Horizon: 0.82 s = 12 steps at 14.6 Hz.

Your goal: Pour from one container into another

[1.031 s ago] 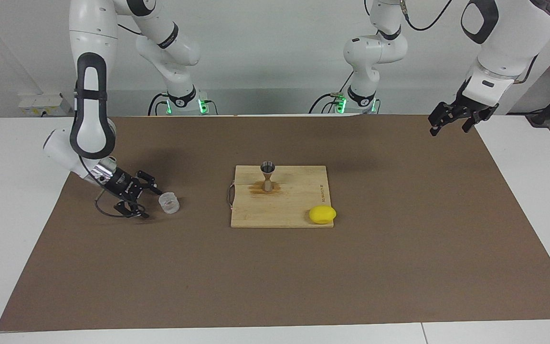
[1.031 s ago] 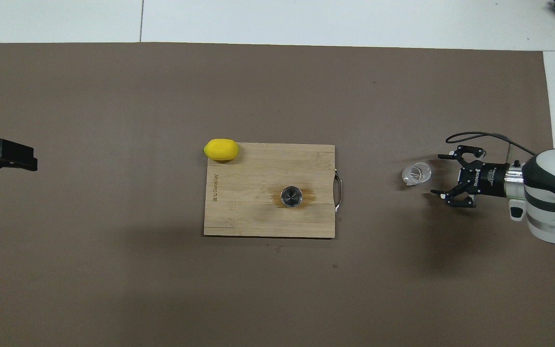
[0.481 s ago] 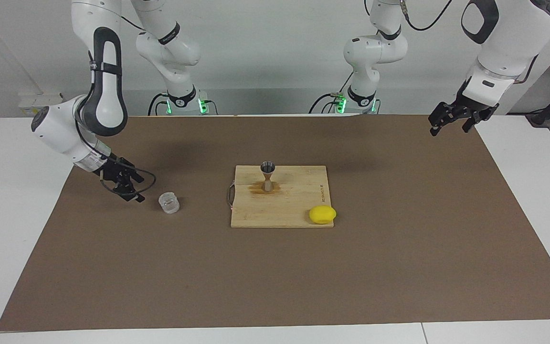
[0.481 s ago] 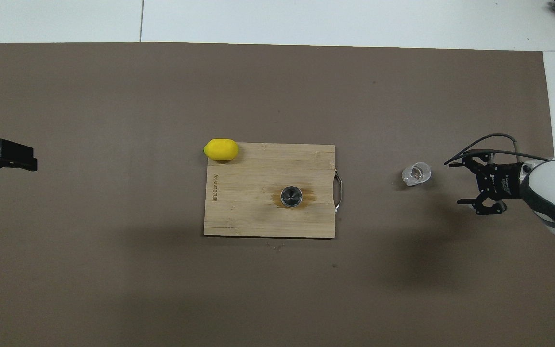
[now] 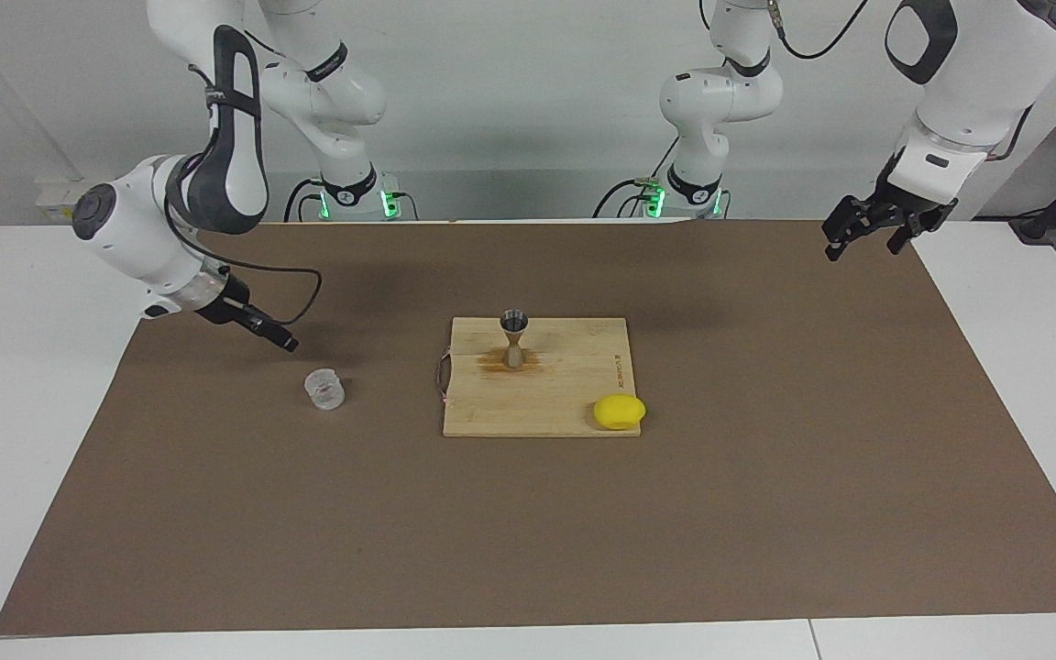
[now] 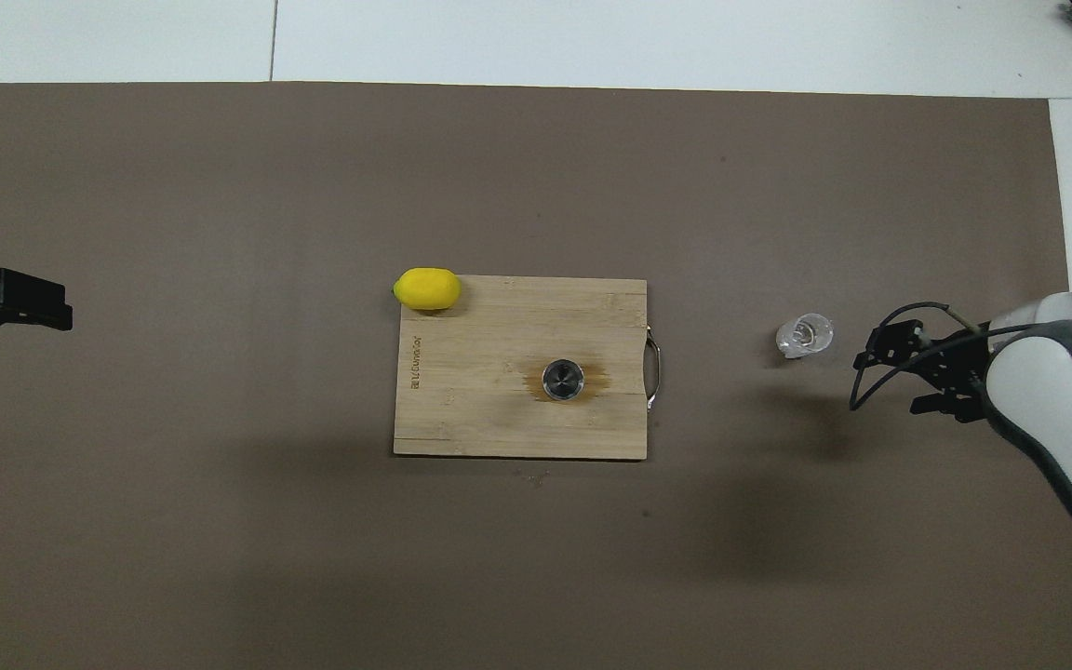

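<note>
The clear ridged glass cup (image 5: 324, 389) stands upright on the brown mat toward the right arm's end; it also shows in the overhead view (image 6: 804, 336). The metal hourglass jigger (image 5: 514, 337) stands upright on a wooden cutting board (image 5: 574, 385), on a brownish wet stain; from above it is a round rim (image 6: 563, 380). My right gripper (image 5: 276, 337) is open and empty, raised beside the cup and apart from it, and shows in the overhead view (image 6: 890, 363). My left gripper (image 5: 863, 246) waits, open and empty, raised over the mat's edge at the left arm's end.
A yellow lemon (image 5: 620, 412) lies at the board's corner farthest from the robots, toward the left arm's end. The board (image 6: 480, 409) has a metal handle (image 6: 655, 372) on the side toward the cup. The brown mat (image 5: 528, 532) covers most of the white table.
My right gripper has drawn back from the cup toward the right arm's end and risen. The cup stays upright on the mat. The left arm has not moved.
</note>
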Available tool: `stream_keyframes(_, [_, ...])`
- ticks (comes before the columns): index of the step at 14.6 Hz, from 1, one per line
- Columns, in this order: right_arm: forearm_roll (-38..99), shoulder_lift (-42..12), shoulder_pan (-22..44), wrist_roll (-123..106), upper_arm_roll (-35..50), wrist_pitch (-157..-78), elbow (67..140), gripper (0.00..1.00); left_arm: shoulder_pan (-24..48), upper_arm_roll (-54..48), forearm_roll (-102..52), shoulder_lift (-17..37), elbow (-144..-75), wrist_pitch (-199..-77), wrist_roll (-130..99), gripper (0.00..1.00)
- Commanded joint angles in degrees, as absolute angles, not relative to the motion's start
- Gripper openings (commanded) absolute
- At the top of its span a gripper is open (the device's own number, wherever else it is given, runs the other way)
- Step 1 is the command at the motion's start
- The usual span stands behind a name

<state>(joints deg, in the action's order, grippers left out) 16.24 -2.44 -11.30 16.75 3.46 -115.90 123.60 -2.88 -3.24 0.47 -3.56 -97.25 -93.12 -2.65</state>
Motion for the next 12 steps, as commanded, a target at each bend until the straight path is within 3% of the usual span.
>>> stream_keyframes(1, [13.5, 0.3, -9.2, 15.1, 3.8, -114.2, 123.1, 1.0, -2.8, -3.3, 1.4, -3.6, -97.3, -93.1, -3.3, 1.0])
stream_keyframes(4, [9.4, 2.4, -4.6, 15.0, 3.8, -113.7, 121.5, 1.0, -3.1, -3.4, 1.4, -3.6, -97.3, -93.3, -3.3, 1.0])
stream_keyframes(12, [-1.2, 1.6, 2.6, 14.9, 3.8, -99.8, 102.8, 1.0, -3.0, -3.4, 1.4, -3.6, -97.4, -93.3, -3.3, 1.0])
